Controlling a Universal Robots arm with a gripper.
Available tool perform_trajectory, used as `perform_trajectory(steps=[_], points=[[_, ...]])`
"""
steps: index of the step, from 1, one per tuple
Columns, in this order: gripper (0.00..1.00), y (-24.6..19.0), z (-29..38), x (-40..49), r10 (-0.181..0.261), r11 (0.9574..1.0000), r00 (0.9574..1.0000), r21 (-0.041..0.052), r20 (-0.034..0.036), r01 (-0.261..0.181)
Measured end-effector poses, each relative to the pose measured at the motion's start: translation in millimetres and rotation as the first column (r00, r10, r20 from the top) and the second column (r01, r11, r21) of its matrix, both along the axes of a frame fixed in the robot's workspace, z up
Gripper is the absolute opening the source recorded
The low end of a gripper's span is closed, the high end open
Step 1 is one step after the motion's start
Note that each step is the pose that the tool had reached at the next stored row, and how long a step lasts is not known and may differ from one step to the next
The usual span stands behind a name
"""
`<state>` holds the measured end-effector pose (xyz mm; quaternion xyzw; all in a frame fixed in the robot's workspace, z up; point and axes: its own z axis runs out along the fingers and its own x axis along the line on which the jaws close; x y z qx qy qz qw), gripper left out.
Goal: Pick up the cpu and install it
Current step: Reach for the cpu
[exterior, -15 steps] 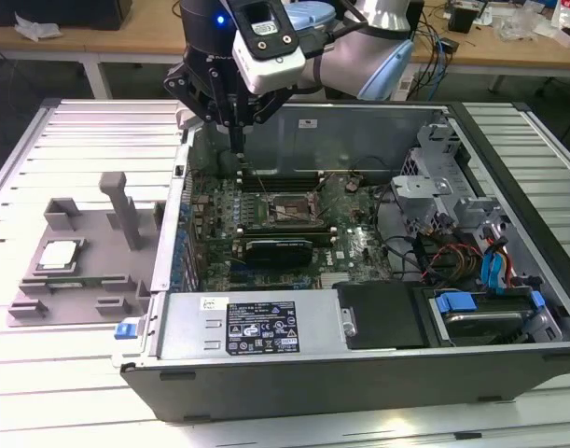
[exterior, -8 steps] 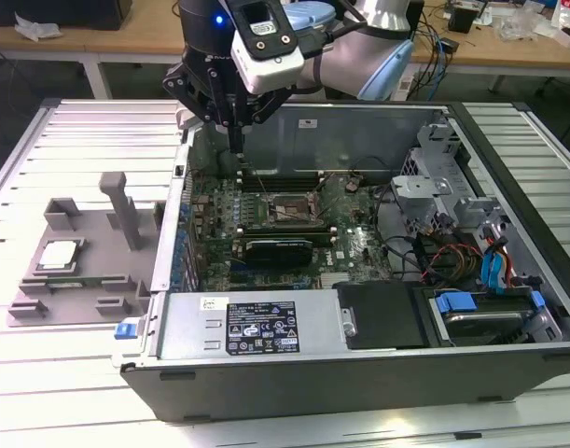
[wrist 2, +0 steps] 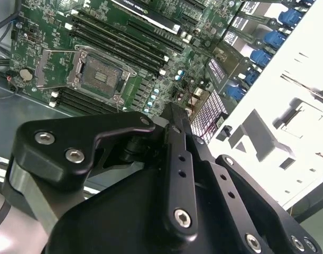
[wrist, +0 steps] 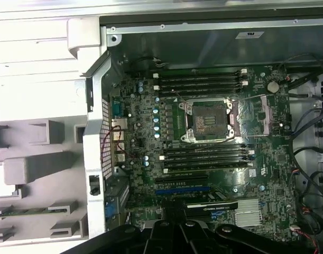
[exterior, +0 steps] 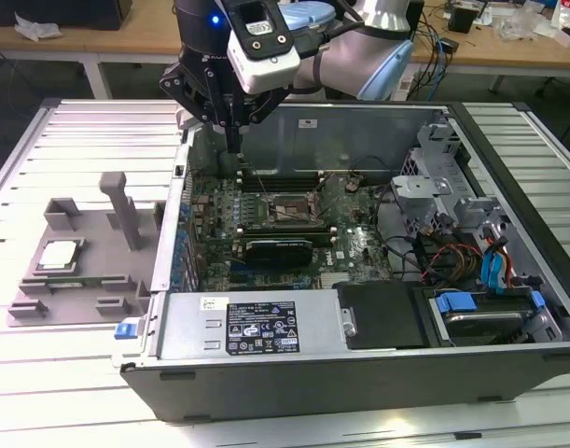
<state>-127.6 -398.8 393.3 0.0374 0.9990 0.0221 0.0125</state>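
Observation:
The cpu (exterior: 59,254), a small square chip with a silvery-white top, lies flat in a recess of the grey plastic tray (exterior: 89,280) at the exterior view's left, outside the computer case. My gripper (exterior: 231,140) hangs over the back left corner of the open case, well away from the cpu, with its black fingers drawn together and nothing between them. In the second wrist view the gripper (wrist 2: 174,112) points down at the motherboard. The black cpu socket (exterior: 289,207) (wrist 2: 100,71) (wrist: 210,117) sits uncovered on the board, its metal bracket (wrist: 256,114) swung aside.
The open case (exterior: 266,373) holds a green motherboard (wrist: 145,137), memory slots (wrist: 203,82), a black expansion card (exterior: 280,250), a power supply (exterior: 257,327), drive bays and cables (exterior: 471,261). A tall post (exterior: 126,210) rises from the tray. Everything rests on a slatted metal table (exterior: 70,131).

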Motion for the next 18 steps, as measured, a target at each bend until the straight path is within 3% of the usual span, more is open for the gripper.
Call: perform_trajectory(steps=[18], points=[[0.11,0.0,0.0,-8.1,0.0,1.0,1.0,0.0,0.0,0.0]])
